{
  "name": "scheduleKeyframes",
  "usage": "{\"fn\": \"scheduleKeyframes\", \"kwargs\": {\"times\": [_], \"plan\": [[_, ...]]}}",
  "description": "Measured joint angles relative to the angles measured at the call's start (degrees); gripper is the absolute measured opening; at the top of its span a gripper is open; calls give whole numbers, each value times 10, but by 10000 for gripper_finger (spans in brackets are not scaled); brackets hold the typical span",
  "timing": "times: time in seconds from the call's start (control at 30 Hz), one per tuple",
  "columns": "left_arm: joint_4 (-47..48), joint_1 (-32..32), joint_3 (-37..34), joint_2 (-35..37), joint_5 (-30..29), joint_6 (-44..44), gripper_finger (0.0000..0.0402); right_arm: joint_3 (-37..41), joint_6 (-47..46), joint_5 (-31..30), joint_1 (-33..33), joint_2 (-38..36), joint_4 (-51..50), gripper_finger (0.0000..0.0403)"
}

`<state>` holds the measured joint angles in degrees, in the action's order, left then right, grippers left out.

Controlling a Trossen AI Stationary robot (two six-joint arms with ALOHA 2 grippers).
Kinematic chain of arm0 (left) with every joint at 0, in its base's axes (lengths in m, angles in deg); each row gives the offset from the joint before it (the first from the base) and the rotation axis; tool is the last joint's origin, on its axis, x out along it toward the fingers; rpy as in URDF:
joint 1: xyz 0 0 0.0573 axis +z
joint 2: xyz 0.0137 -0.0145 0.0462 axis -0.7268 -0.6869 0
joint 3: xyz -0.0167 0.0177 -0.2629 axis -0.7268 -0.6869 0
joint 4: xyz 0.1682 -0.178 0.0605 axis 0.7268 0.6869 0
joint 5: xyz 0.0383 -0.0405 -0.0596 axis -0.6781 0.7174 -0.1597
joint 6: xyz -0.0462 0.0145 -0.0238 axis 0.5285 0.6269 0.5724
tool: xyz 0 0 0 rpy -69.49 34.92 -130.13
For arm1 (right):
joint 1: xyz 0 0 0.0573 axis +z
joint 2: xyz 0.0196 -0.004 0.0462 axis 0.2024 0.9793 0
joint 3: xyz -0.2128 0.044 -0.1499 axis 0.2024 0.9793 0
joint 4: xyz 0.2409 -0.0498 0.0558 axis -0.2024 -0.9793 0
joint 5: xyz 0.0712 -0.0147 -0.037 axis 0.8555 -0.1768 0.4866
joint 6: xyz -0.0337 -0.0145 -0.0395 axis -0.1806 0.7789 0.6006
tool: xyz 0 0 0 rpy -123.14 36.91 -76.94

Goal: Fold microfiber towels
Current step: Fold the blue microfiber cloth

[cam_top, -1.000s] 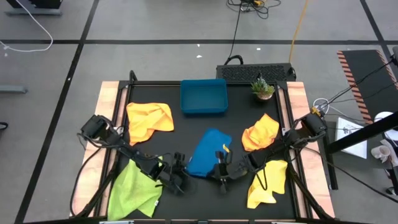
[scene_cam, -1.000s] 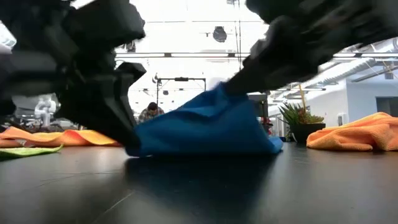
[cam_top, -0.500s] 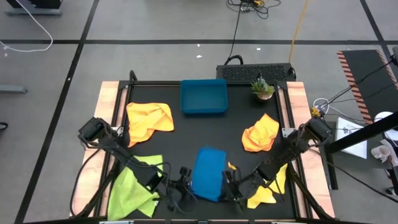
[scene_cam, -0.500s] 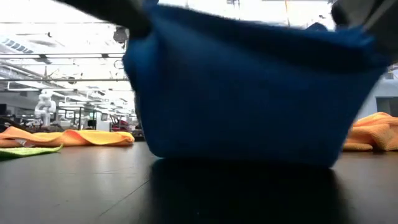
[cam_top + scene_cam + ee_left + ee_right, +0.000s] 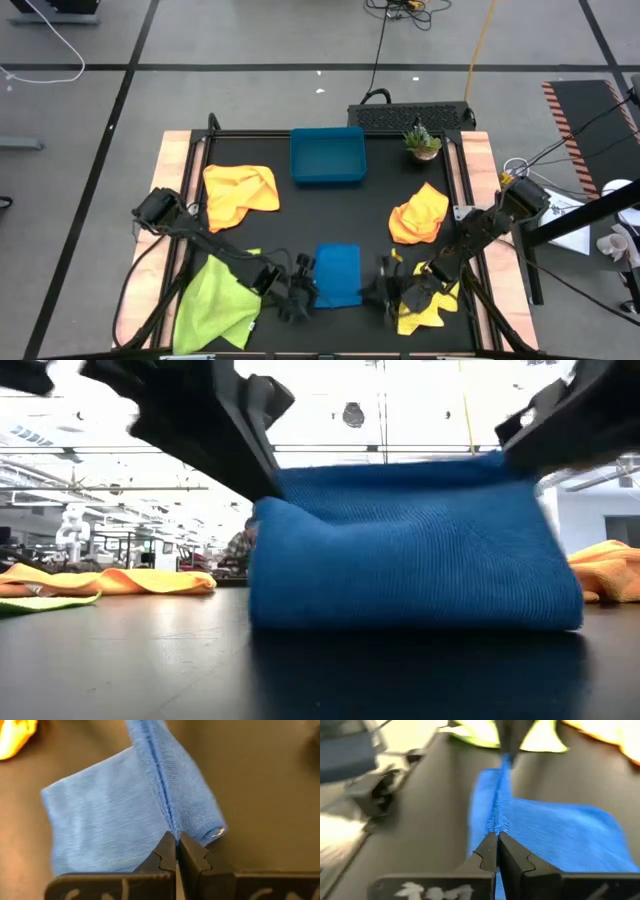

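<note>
Two pincers grip the blue towel (image 5: pixel 338 276) at the near edge of the dark surface (image 5: pixel 330 205), each clamped tight on one end of a hem. Our left pincer (image 5: pixel 298 291) pinches the left end, and our right pincer (image 5: pixel 384 290) pinches the right end. In the left wrist view the fingers close on the stitched seam, and the right wrist view shows the same pinch on the other end.

A second ago the towel lay longer and skewed in the middle of the surface, with both pincers low at its near corners. Half a second ago the pincers were carrying the held edge toward us, and the cloth hung from them as a curtain in the low view. Now the towel forms a short, squarer block that looks doubled over, its underside resting on the surface and the pinched edge still raised. We judge the first fold nearly made; what remains is to lay the held edge down flat and let go without dragging the layers askew.

Other towels wait unfolded: an orange one (image 5: pixel 240 190) far left, an orange one (image 5: pixel 420 214) far right, a lime green one (image 5: pixel 215 305) under our left arm, and a yellow one (image 5: pixel 425 312) under our right. Beyond them sits the blue tray (image 5: pixel 327 155).
</note>
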<state>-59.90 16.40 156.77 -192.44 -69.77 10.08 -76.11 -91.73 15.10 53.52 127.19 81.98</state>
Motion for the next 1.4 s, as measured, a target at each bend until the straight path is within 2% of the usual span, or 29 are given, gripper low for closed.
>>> {"fn": "scheduleKeyframes", "kwargs": {"times": [0.07, 0.27, 0.4, 0.63, 1.07, 1.4], "plan": [[4, 18, 0, 0, -3, -19, 5, 28, -22, -16, -15, -15, 5, 0], [37, 76, -1, 0, 4, -53, 5, 93, -38, -7, -75, -28, 71, 0], [56, 109, -9, 0, 7, -53, 4, 107, -36, 17, -116, -26, 79, 0], [47, 147, -21, -8, 30, -61, 10, 116, -19, 19, -155, -26, 79, 0], [32, 170, -28, -20, 44, -79, 4, 121, -2, 15, -196, -25, 85, 9], [35, 174, -28, -21, 45, -67, 5, 121, 1, 13, -213, -25, 92, 65]]}}
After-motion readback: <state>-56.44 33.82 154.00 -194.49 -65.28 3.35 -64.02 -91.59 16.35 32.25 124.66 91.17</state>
